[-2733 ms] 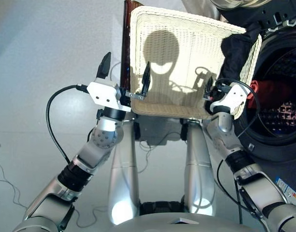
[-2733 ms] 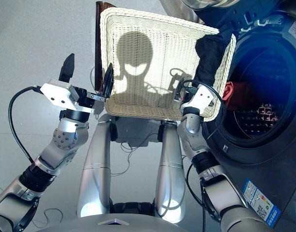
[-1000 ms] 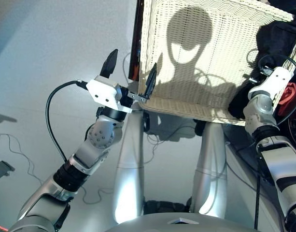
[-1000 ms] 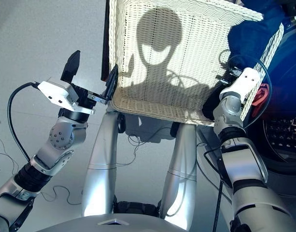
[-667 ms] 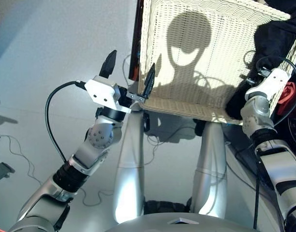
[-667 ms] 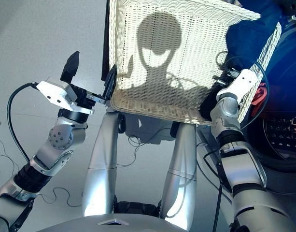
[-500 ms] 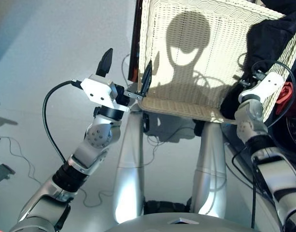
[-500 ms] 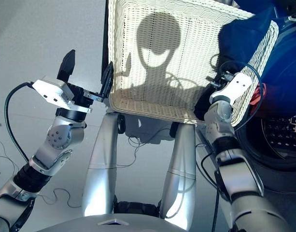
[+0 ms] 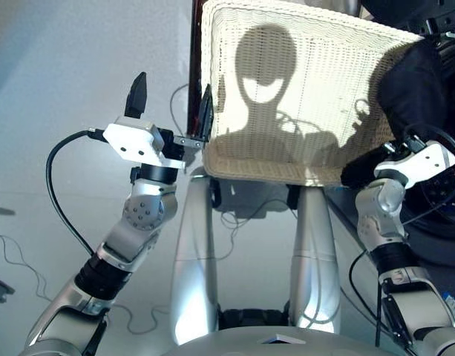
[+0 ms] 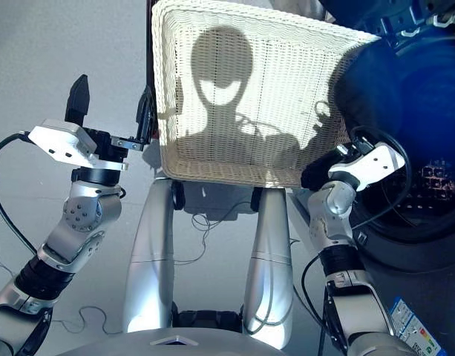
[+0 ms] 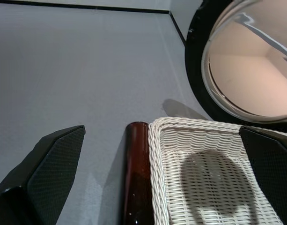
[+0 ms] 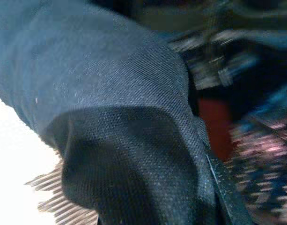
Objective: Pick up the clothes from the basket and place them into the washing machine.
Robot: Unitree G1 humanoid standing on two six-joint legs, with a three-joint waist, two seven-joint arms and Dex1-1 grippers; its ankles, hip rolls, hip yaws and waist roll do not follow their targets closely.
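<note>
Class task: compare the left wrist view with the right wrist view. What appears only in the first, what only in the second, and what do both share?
Only the left wrist view shows the washer's round glass door, a dark brown post beside the basket, bare grey floor, and the open left gripper. Only the right wrist view shows navy blue cloth filling the picture, with a patch of red cloth beyond it. Both share the cream wicker basket.

A shallow cream-white woven wicker basket [image 9: 286,96] fills the upper middle of the frame. The left claw [image 9: 171,107], left of centre, has its two black fingers spread, one held above the basket's left rim. At right, navy blue cloth [image 9: 409,89] drapes over the basket's rim above the right claw [image 9: 368,165].
</note>
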